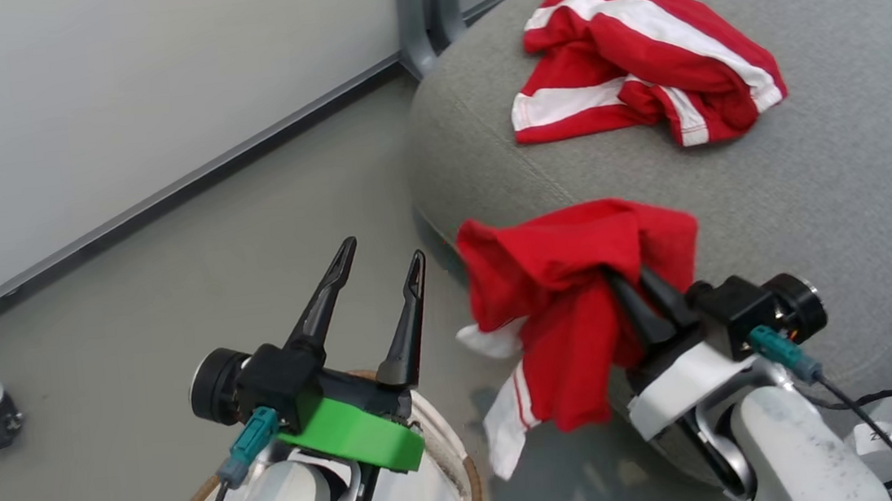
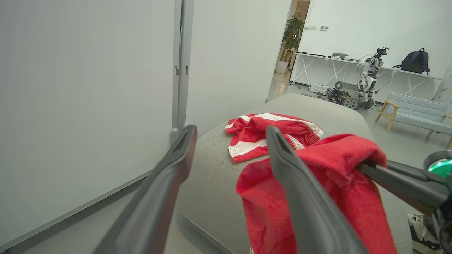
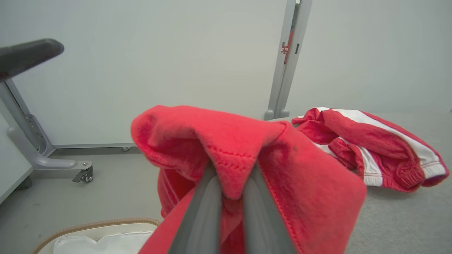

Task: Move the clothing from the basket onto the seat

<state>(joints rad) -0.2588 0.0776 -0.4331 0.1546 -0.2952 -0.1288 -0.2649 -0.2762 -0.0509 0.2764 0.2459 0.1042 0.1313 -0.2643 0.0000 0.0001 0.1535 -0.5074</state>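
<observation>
Right gripper (image 1: 638, 289) is clamped on a bunched fold of the red garment (image 1: 563, 272), which hangs at the rounded edge of the seat (image 1: 817, 190). The striped garment (image 1: 640, 60) lies on the seat. Left gripper (image 1: 379, 277) stands open and empty. Judged light and limp; pinch gathered folds.

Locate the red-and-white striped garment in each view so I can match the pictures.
Head view: striped garment upper right, lying on the seat.
Left wrist view: striped garment centre, on the seat's top.
Right wrist view: striped garment right of centre, on the seat.
Shared landmark: the grey post just behind it.
</observation>
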